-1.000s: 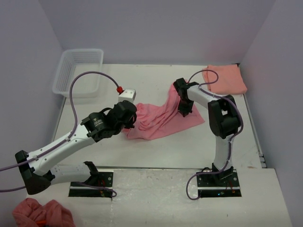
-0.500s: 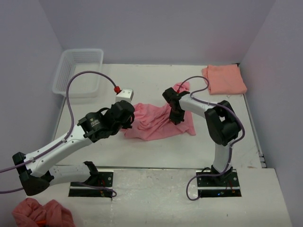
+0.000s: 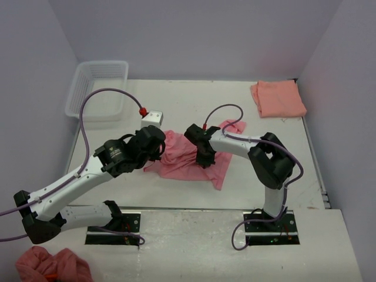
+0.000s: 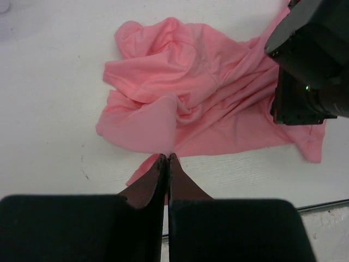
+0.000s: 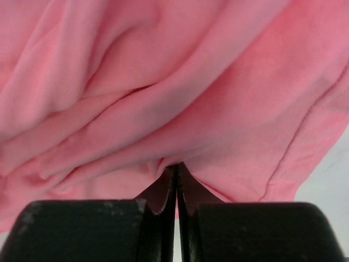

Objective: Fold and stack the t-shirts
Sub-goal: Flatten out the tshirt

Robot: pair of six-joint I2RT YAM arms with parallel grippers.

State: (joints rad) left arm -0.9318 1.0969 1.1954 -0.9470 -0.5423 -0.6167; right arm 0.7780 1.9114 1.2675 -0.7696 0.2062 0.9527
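Note:
A rose-pink t-shirt (image 3: 183,158) lies bunched mid-table; it also shows in the left wrist view (image 4: 202,103) and fills the right wrist view (image 5: 163,82). My left gripper (image 3: 154,154) is shut on its near-left edge, jaws pinched on the cloth (image 4: 167,157). My right gripper (image 3: 205,158) is shut on a fold of the same shirt (image 5: 178,165) at its right side. A salmon-orange t-shirt (image 3: 278,97) lies folded at the far right corner.
A clear plastic basket (image 3: 97,88) stands at the far left. A crumpled pink cloth (image 3: 51,264) lies off the table at the near left. Purple cables loop above both arms.
My right gripper has dragged the shirt's right side leftward and toward the near edge, bunching it. My left gripper has shifted slightly left while holding its edge.

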